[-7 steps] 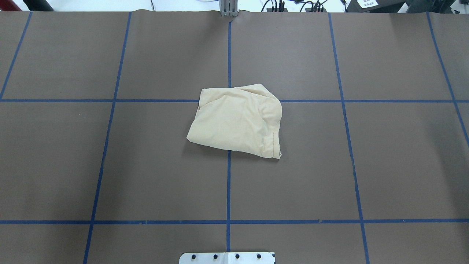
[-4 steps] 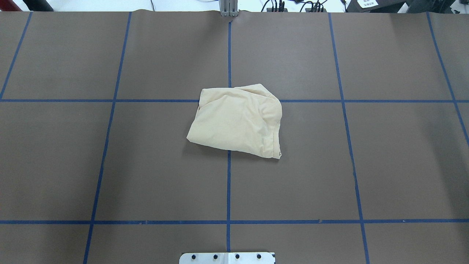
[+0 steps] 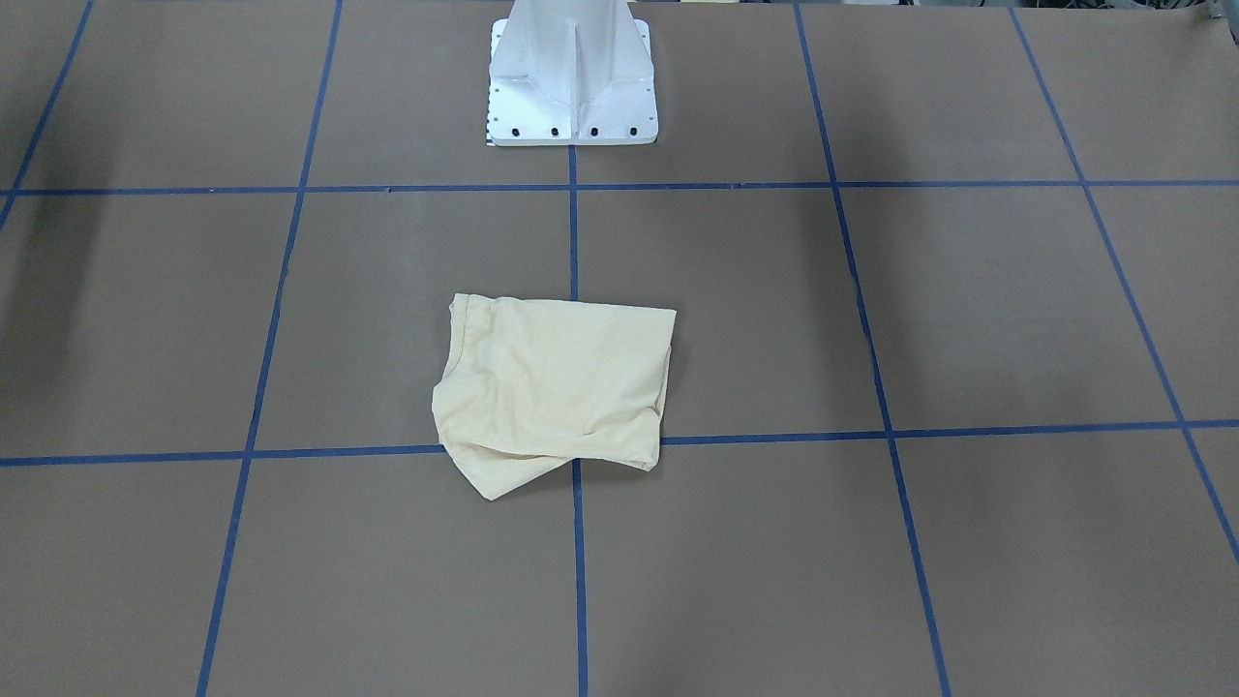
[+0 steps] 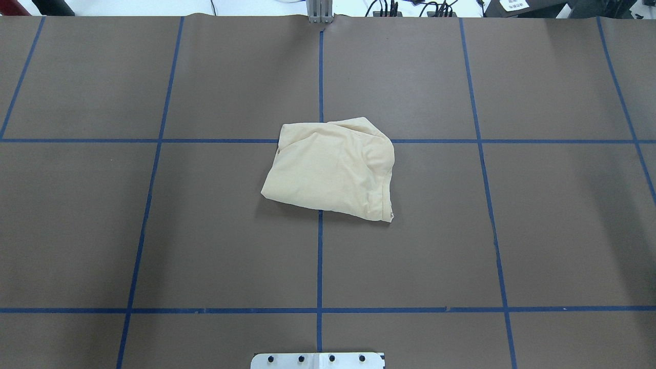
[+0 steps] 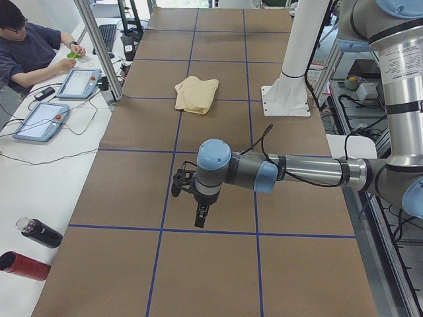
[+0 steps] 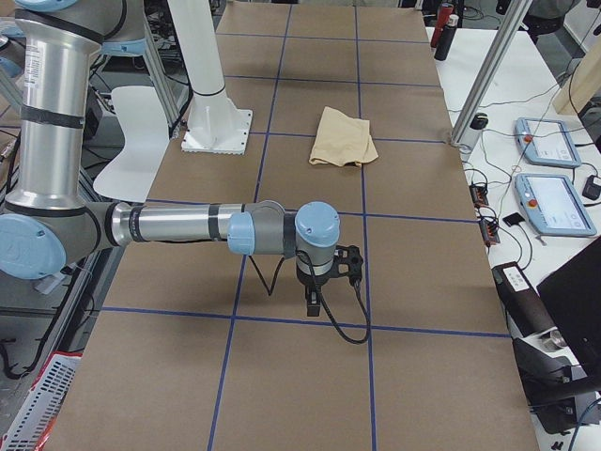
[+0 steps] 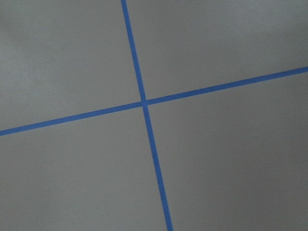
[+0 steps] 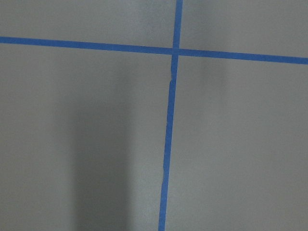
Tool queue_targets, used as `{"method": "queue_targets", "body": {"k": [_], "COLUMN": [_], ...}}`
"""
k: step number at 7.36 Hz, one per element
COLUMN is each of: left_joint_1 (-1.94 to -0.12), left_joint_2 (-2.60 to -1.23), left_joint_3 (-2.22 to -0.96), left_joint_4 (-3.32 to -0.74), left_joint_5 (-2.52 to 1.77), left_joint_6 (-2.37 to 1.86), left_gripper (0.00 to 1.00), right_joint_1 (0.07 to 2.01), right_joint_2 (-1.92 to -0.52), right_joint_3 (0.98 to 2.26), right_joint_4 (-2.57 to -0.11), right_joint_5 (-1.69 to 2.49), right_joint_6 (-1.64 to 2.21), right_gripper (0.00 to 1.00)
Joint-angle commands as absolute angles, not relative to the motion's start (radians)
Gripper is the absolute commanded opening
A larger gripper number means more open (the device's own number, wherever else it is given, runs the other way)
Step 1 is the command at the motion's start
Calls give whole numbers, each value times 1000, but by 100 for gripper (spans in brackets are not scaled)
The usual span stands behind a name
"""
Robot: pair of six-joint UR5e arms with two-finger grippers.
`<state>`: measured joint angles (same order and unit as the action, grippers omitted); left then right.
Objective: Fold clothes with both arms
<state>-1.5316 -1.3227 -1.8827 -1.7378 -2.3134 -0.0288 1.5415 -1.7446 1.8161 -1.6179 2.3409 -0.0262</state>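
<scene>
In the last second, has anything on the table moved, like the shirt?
Nothing has visibly changed in the overhead view. The shirt lies folded in the same spot on the table, with the same outline and creases.

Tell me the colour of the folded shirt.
Pale cream-yellow shirt, plain; clearest in the overhead view.

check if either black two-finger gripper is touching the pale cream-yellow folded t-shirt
Apart. Exterior left view shows the black left gripper over bare table, far from the pale cream-yellow T-shirt; exterior right view shows the right gripper likewise.
</scene>
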Motion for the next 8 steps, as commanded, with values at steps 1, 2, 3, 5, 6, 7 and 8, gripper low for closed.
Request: {"method": "queue_targets", "body": {"k": [1,2,3,5,6,7,8], "left_joint_1": [-1529,-1529,-1529,-1529,-1531,-1531,-1529], "left_joint_2": [-1327,-1327,-1327,-1327,-1325,-1324,-1325], "left_joint_3": [-1885,-1887,-1890,-1890,-1890,-1890,-1882], "left_joint_4": [-1741,-1740,-1740,-1740,-1740,-1740,-1740], "left_joint_5": [-2336,-2335,-2335,-2335,-2339,-2339,-2339], "left_joint_6": [-26,-28,-28,-29,-34,-34,-35], "left_gripper": [100,100,100,100,100,100,100], "right_joint_1": [1540,1540,1540,1542,1542,1542,1540], "right_joint_2": [-1747,-1746,-1743,-1743,-1744,-1744,-1744], "right_joint_3": [1819,1819,1822,1829,1832,1832,1832], "right_joint_4": [-1620,-1620,-1620,-1620,-1620,-1620,-1620], "right_joint_5": [2339,2339,2339,2338,2338,2338,2339], "right_joint_6": [-26,-32,-35,-37,-37,-37,-37], "right_gripper": [100,100,100,100,100,100,100]}}
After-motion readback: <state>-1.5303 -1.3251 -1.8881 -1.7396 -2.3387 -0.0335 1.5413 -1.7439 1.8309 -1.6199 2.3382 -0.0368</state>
